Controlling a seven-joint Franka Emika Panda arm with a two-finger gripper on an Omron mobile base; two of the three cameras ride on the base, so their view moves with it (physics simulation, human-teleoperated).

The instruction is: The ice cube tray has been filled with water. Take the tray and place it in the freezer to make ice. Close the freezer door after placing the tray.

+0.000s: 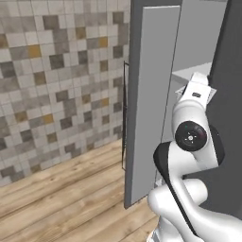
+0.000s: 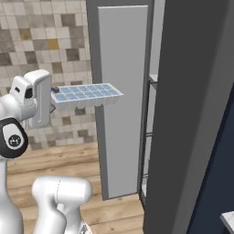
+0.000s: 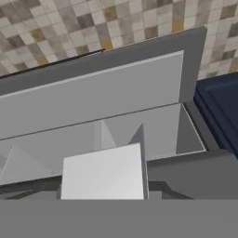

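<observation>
Ice cube tray [image 2: 87, 96], a small flat white plastic rectangle with two rows of pale blue water-filled cells, hangs level in the air in front of the open freezer, held out like a shelf from one short end. The two-finger gripper [image 2: 54, 94] at the end of the white robot arm is closed on that end, its dark tip showing at the tray's near edge. In the right base view the tray crosses the lighter grey inner face of the freezer door [image 2: 123, 100], a tall narrow dark grey panel swung wide open; whether tray and door touch I cannot tell. In the hand view the tray's pale underside [image 3: 103, 173] sits just ahead of the camera, with the pale grey interior of the tall dark grey freezer [image 3: 153, 125] beyond.

My judgement is that the tray is light and stiff, but the water [image 2: 91, 91] makes it unforgiving: any tilt or jolt will likely spill it. An end grip leaves a long overhang, so it should stay level and move slowly, and be set flat on a shelf before release. The door is not yet closed.
</observation>
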